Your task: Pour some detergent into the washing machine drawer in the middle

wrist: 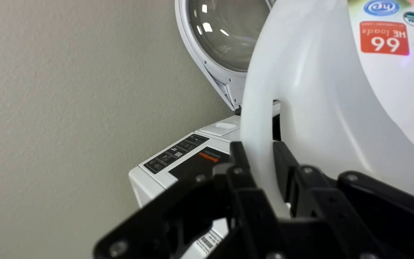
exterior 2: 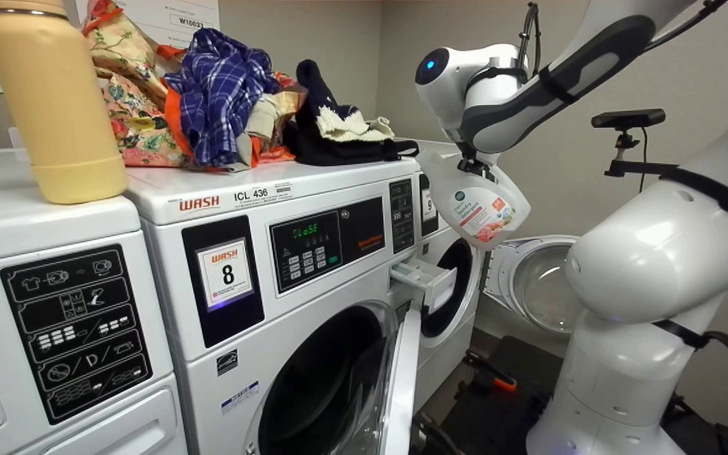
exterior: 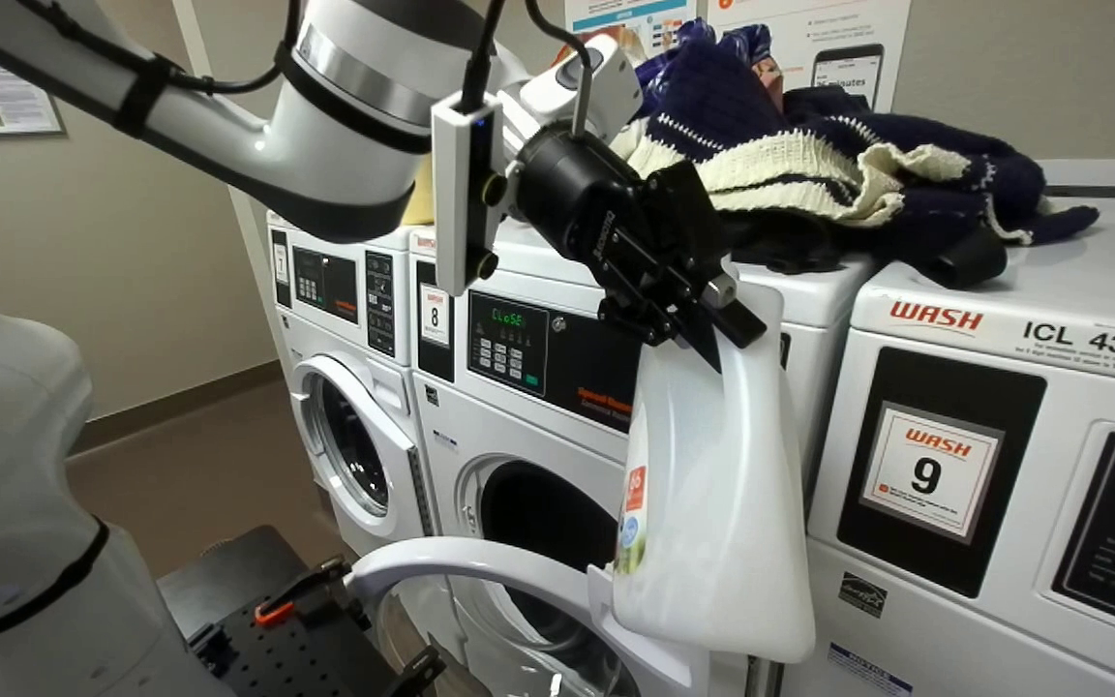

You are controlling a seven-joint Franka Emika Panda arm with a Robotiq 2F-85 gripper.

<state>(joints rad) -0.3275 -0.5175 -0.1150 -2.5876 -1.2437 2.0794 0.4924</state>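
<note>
- Your tool [wrist: 260,158] is narrowed round the handle [wrist: 255,124] of the detergent jug [exterior 2: 481,215], fingers [wrist: 282,158] either side in the wrist view, prob a solid hold
- Jug hangs in the air, above & right of the drawer [exterior 2: 430,281] in an exterior view, top leaning twd the washer [exterior 2: 304,306] marked 8; can't make out mouth or cap, no stream visible
- Drawer's pulled out, so you're prob lining up the pour
- Do it well: get the mouth over the drawer's compartments 1st, low, then tip in small, slow steps; contents may surge & twist the jug on its handle, so be ready to level off ASAP
- Depth's tricky: jug body [exterior: 722,523] prob hides the drawer in an exterior view, & you can't pick it out in the wrist view either
- Edges: mind the washer's upper front edge & control panel [exterior 2: 329,243], gap to jug unclear; its swung-out door [exterior 2: 404,379] stands just below the drawer, so don't let the jug's base sink onto it
- Sweater [exterior: 858,179] lies behind the tool in an exterior view, gap unclear, so no hard push fwd up high
- Free room looks best up & outward, w/ the round door [exterior 2: 544,284] of the next washer [exterior: 1051,484], marked 9, jutting out lower down
</note>
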